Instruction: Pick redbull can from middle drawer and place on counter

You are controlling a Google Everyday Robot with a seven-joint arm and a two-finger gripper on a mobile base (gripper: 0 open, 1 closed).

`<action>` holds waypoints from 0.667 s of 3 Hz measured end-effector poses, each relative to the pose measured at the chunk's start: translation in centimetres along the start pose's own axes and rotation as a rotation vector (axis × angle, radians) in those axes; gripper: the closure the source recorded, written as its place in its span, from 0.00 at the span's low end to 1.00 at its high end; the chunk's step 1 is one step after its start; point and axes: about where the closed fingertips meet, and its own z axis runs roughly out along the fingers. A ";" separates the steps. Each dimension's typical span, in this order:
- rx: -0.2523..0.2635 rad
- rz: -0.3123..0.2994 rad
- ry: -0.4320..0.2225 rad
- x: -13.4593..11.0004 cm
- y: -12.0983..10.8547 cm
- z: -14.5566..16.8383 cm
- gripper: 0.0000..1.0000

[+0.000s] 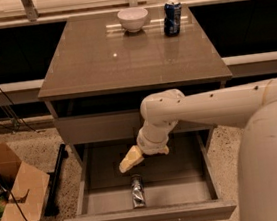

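The redbull can [137, 190], slim and silver-grey, lies on its side on the floor of the open middle drawer [151, 217], near the front panel. My gripper [128, 162] hangs inside the drawer, pointing down and to the left. It is just above and behind the can and apart from it. The white arm reaches in from the right, under the counter [122, 59]. Nothing is held.
A white bowl [133, 18] and a fat dark-blue can [173, 16] stand at the back of the counter. An open cardboard box [13, 198] sits on the floor at the left. A black bar lies beside the cabinet's left foot.
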 end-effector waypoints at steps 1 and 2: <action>0.020 0.152 0.017 0.1 -0.9 4.0 0.00; 0.019 0.266 0.042 0.5 -1.5 7.3 0.00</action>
